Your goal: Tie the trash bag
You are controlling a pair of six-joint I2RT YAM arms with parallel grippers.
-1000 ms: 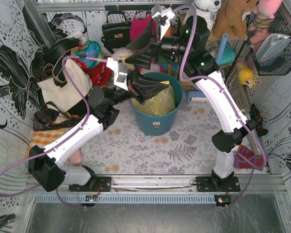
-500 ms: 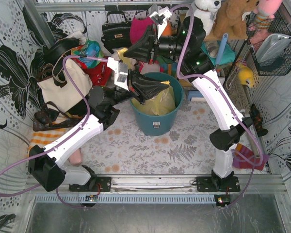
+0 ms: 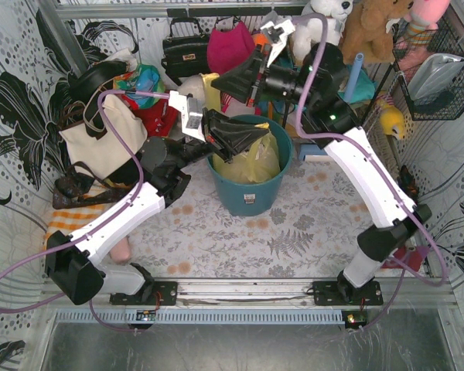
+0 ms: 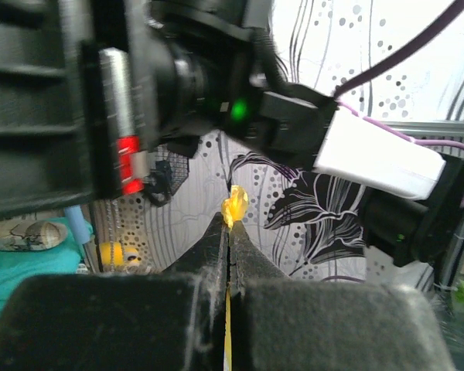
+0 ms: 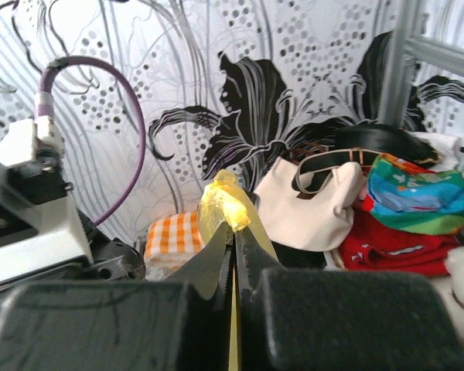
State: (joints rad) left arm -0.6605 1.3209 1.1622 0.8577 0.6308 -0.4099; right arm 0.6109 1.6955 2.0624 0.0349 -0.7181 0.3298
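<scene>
Both end effectors (image 4: 230, 226) (image 5: 233, 232) pinched shut

Trash bag (image 3: 257, 160) apparently yellow-green; bin (image 3: 246, 195) teal

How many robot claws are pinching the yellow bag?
2. The left gripper pinches the trash bag above the teal bin; the right gripper pinches another bit farther back.

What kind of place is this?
Probably a staged robot test booth, not a home: floral printed sheets form the walls, a metal frame runs along the top, and plush toys and bags crowd behind the teal bin.
</scene>
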